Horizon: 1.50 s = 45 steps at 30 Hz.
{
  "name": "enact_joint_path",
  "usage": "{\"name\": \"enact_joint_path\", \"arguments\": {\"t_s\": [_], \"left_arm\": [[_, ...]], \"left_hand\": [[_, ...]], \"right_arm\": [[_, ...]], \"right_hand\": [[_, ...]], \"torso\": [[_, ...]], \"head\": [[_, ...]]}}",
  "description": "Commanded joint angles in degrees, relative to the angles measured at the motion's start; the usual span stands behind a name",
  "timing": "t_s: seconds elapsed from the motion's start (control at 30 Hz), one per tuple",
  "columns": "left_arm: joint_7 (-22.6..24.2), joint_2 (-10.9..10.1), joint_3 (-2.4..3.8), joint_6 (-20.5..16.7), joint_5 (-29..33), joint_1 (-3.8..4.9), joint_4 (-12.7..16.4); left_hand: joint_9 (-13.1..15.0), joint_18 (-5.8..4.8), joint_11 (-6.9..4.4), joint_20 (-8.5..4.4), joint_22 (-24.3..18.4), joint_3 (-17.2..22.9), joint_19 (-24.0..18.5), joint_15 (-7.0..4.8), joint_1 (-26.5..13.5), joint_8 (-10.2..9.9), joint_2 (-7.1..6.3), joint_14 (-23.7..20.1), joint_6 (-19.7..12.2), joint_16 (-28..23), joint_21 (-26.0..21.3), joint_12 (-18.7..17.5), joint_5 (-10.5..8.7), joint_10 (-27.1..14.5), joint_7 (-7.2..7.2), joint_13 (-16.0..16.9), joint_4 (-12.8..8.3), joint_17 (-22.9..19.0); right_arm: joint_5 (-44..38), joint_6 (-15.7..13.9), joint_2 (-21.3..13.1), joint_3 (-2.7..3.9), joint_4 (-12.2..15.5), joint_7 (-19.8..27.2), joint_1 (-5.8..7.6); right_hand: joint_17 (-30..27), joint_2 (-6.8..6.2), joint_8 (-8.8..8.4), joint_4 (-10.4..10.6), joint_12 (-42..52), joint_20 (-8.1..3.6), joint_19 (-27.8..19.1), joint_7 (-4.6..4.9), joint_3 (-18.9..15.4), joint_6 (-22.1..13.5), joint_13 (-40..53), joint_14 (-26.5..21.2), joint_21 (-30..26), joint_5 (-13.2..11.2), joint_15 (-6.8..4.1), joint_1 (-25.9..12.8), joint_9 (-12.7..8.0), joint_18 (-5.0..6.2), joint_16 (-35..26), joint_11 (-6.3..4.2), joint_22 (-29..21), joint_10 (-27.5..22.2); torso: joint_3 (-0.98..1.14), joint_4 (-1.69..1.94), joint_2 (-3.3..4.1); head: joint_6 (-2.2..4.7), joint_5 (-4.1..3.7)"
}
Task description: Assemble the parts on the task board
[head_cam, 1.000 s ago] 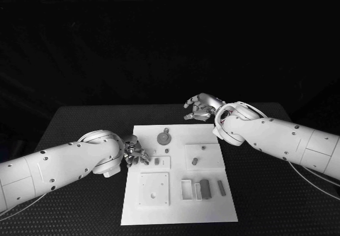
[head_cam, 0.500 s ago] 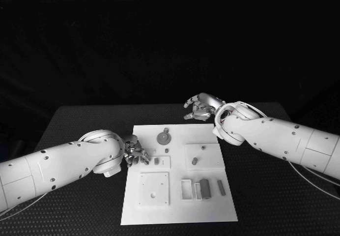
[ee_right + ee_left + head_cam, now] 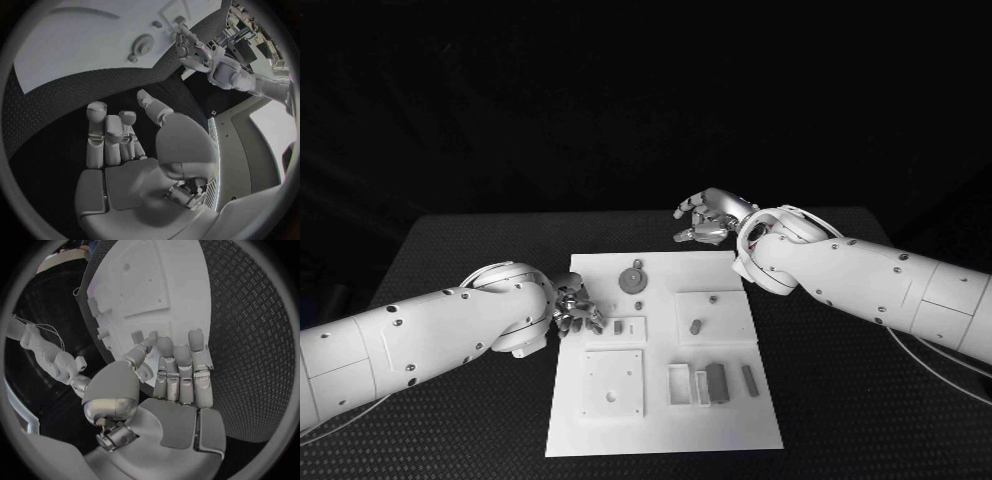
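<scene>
Head view: we look down from above onto the table (image 3: pixel 473 250) and the task board (image 3: pixel 661 420), both arms entering from the sides.
Left wrist view: we sit close behind the left hand (image 3: pixel 169 385), facing the board's edge.
Right wrist view: we sit close behind the right hand (image 3: pixel 125 150), facing the board's far end.
Shared: all three views take in the board.

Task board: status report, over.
Both hands empty: left hand at the task board's left edge, right hand beyond its far edge. Parts untouched. Nothing blocking.
</scene>
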Motion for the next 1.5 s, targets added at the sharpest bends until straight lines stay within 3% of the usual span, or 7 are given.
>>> {"name": "enact_joint_path", "arguments": {"t_s": [0.03,1.03,1.3,1.43,1.5], "left_arm": [[-0.57,0.27,-0.35,2.22,-2.30,-0.45,-0.07],[-1.39,0.38,-0.34,2.15,-7.69,-0.46,0.52],[-1.32,0.40,-0.35,1.49,-6.35,-0.46,0.62],[-0.95,0.45,-0.35,0.70,-4.86,-0.46,0.57],[-0.88,0.45,-0.36,0.65,-4.75,-0.46,0.58]], "left_hand": [[0.11,-0.70,-0.21,-0.21,1.28,2.53,0.37,-0.15,3.54,0.34,2.87,0.45,0.30,0.05,0.19,0.31,0.39,0.23,-0.01,0.01,-2.12,0.08],[0.31,-0.65,-0.34,-0.24,1.31,2.63,0.63,-0.18,4.14,0.62,2.46,0.80,0.48,0.22,0.53,0.44,1.28,0.57,-0.13,0.04,-2.06,0.19],[0.38,-0.64,-0.39,-0.24,1.28,2.55,0.78,-0.20,4.04,0.73,2.31,0.99,0.59,0.24,0.69,0.47,1.96,0.75,-0.18,0.02,-1.91,0.21],[0.60,-0.64,-0.50,-0.25,1.18,2.21,0.94,-0.20,2.25,1.15,1.38,1.26,1.13,0.09,0.82,0.41,5.65,1.01,-0.35,-0.03,-0.85,0.21],[1.00,-0.60,-0.65,-0.27,1.17,1.87,1.02,-0.21,1.19,1.58,0.80,1.41,1.58,0.06,0.85,0.39,6.19,1.16,-0.53,-0.05,-0.17,0.22]], "right_arm": [[-0.10,0.51,0.02,0.01,0.05,0.26,-0.02],[-0.06,0.40,0.27,0.01,-0.23,0.37,-0.57],[-0.06,0.37,0.23,0.01,-0.18,0.35,-0.57],[-0.06,0.37,0.23,0.01,-0.14,0.34,-0.57],[-0.06,0.38,0.24,0.01,-0.14,0.34,-0.57]], "right_hand": [[-0.07,-0.14,0.33,0.28,0.20,-0.35,0.09,0.45,0.01,-0.12,-0.05,-0.42,-0.33,0.20,0.11,-0.65,-0.09,3.63,0.10,0.14,1.08,-0.41],[-0.08,-0.17,0.33,0.41,0.25,-0.34,0.10,0.45,-0.01,-0.15,-0.11,-0.42,-0.33,0.20,0.11,-0.79,-0.12,3.63,0.11,0.14,1.08,-0.43],[-0.08,-0.18,0.33,0.43,0.26,-0.35,0.10,0.45,-0.01,-0.16,-0.12,-0.42,-0.34,0.20,0.11,-0.80,-0.13,3.63,0.11,0.14,1.08,-0.43],[-0.09,-0.19,0.34,0.43,0.26,-0.35,0.10,0.45,0.00,-0.16,-0.13,-0.42,-0.34,0.20,0.11,-0.79,-0.13,3.63,0.11,0.14,1.08,-0.43],[-0.09,-0.19,0.34,0.43,0.26,-0.35,0.10,0.45,0.00,-0.16,-0.13,-0.42,-0.34,0.21,0.11,-0.79,-0.13,3.63,0.11,0.14,1.08,-0.44]], "torso": [[0.02,0.02,-0.02],[-0.05,0.06,-0.03],[-0.04,0.09,-0.03],[-0.02,0.13,-0.05],[-0.03,0.12,-0.04]], "head": [[-0.12,-0.08],[-0.30,0.01],[-0.25,0.08],[-0.22,0.08],[-0.23,0.11]]}}
